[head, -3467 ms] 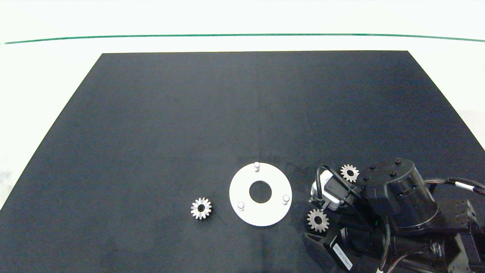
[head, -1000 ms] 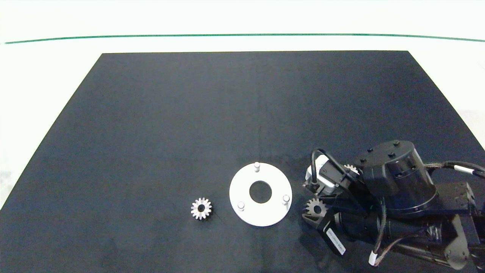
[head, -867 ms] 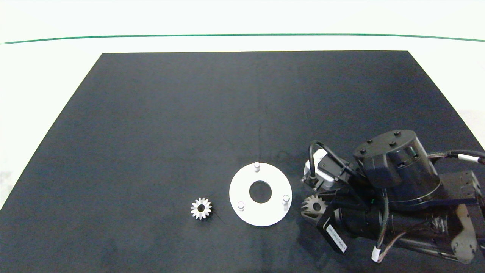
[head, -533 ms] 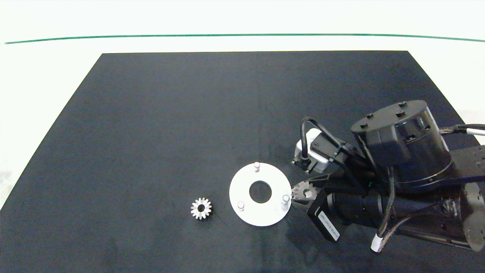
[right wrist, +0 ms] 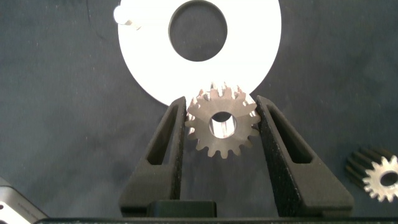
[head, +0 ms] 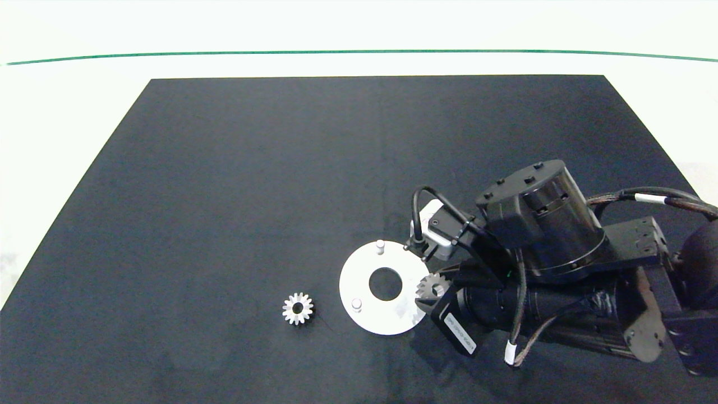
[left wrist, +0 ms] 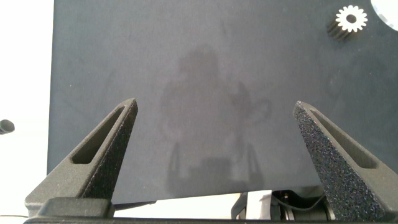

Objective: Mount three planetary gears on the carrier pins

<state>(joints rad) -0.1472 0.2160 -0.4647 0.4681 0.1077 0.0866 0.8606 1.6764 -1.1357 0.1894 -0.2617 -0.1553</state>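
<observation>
Three planetary gears were counted: one [right wrist: 222, 128] clamped by the right gripper [right wrist: 222, 124] above the white disc [head: 359, 314], two loose; left gripper [left wrist: 214, 149] was held apart.

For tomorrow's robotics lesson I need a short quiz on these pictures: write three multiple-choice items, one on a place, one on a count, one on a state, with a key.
1. Where is the gear held by the right gripper?
A. over the white disc's right edge
B. on the mat's far corner
C. beside the left gripper

2. How many gears lie loose on the mat?
A. none
B. two
C. five

3. How is the left gripper?
A. shut on a gear
B. open, holding nothing
C. shut on the disc

Key: 1 A, the head view shows it there. 2 B, one left of the disc, one in the right wrist view. 3 B, fingers wide apart over bare mat.
</observation>
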